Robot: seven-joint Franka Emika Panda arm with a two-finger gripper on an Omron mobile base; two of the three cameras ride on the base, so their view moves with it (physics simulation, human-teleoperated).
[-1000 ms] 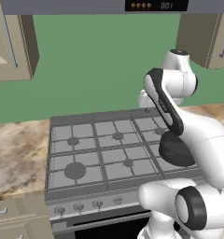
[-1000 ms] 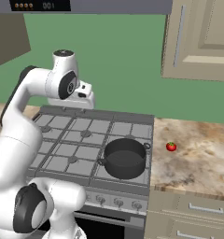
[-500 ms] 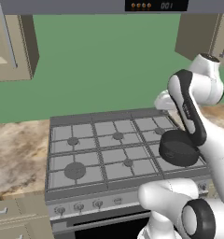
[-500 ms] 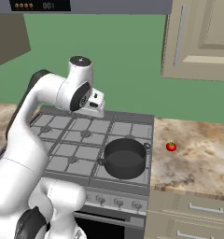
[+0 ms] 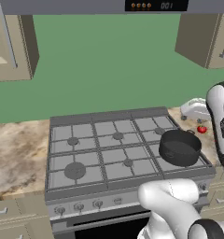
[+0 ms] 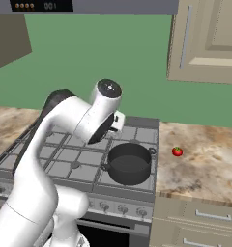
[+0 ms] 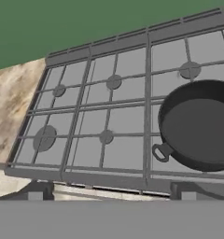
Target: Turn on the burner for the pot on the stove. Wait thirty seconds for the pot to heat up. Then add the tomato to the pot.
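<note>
The grey stove (image 5: 104, 154) holds the dark pot (image 5: 179, 147) on its front right burner. From the right base the pot (image 6: 129, 163) looks empty. The red tomato (image 6: 177, 151) lies on the marble counter just right of the stove; in the left base view the tomato (image 5: 201, 129) sits behind the pot. My gripper (image 6: 118, 120) hangs high over the stove's front, to the left of the pot. In the hand view its fingertips (image 7: 37, 193) stand far apart with nothing between them, looking down at the grates and the pot (image 7: 200, 126). A row of small knobs (image 5: 97, 203) lines the stove's front.
Marble counters (image 5: 16, 149) flank the stove on both sides. Wall cabinets (image 6: 205, 38) hang above the right counter, and a hood with a lit display (image 5: 153, 5) sits over the stove. Drawers (image 6: 205, 217) run below the right counter.
The arm has swung to the right across the stove, uncovering the pot in the left base view. The jaws have opened slightly wider.
</note>
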